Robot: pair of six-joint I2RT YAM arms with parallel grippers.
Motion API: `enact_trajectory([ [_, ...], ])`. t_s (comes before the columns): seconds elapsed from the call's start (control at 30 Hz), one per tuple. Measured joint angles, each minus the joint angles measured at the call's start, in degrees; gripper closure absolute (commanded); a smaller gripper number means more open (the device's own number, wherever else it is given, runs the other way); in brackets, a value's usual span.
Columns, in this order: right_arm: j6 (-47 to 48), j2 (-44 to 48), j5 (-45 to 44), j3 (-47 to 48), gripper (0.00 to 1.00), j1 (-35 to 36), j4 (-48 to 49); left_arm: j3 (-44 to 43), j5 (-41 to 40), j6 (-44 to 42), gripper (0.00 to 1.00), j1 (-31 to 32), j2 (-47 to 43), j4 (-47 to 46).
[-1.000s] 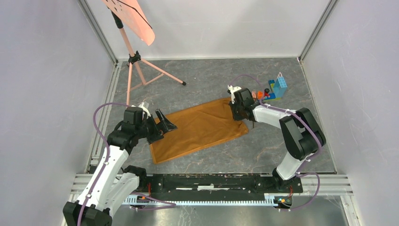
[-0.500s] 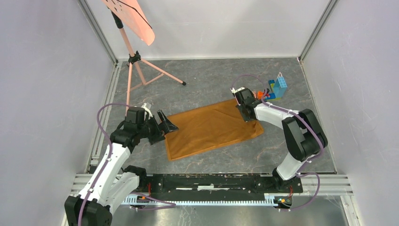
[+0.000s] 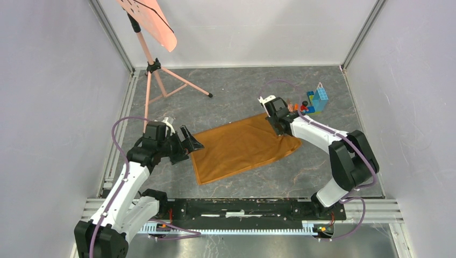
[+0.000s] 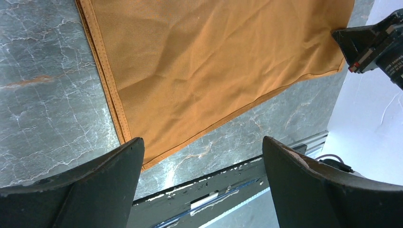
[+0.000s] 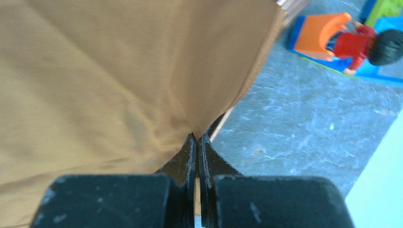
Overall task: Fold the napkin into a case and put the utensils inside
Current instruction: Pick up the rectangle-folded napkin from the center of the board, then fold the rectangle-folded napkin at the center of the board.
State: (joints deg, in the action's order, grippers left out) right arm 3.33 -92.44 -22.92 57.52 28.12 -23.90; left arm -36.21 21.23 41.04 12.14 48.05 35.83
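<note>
In the right wrist view the napkin (image 5: 95, 71) runs off 2 edges, left and top, and its pinched fold vanishes between the closed fingers of the right gripper (image 5: 197, 138). The toy brick pile (image 5: 342, 40) is blurred and cut by the top edge. A slim pale bit (image 5: 291, 5) at the napkin's corner is too blurred to name. From above, the salmon-pink sheet (image 3: 153, 21) is cut off at the top.

The napkin (image 3: 242, 149) is a matte orange-brown cloth lying flat and slanted across the grey marbled table, its left edge showing two stacked hems. The middle of its right edge is raised, pinched in my right gripper (image 5: 197, 140).
</note>
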Motion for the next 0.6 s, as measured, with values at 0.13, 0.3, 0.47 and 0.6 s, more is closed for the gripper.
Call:
enact_trajectory([
  [0.13,-0.7,0.7,3.5,1.6,1.00,4.3,-1.9,0.0,-1.3,0.0,0.00,0.0,-0.2,0.1],
  [0.3,-4.0,1.0,10.9,3.8,1.00,10.2,-2.3,-0.3,-3.6,0.0,0.00,0.0,-2.6,1.0],
  [0.47,-9.6,0.9,20.8,3.9,1.00,15.2,0.3,-1.8,-6.0,0.0,0.00,0.0,-4.8,2.1],
  [0.6,-14.6,-0.3,27.2,3.9,1.00,18.4,4.8,-2.8,-6.9,0.0,0.00,0.0,-5.6,2.5],
])
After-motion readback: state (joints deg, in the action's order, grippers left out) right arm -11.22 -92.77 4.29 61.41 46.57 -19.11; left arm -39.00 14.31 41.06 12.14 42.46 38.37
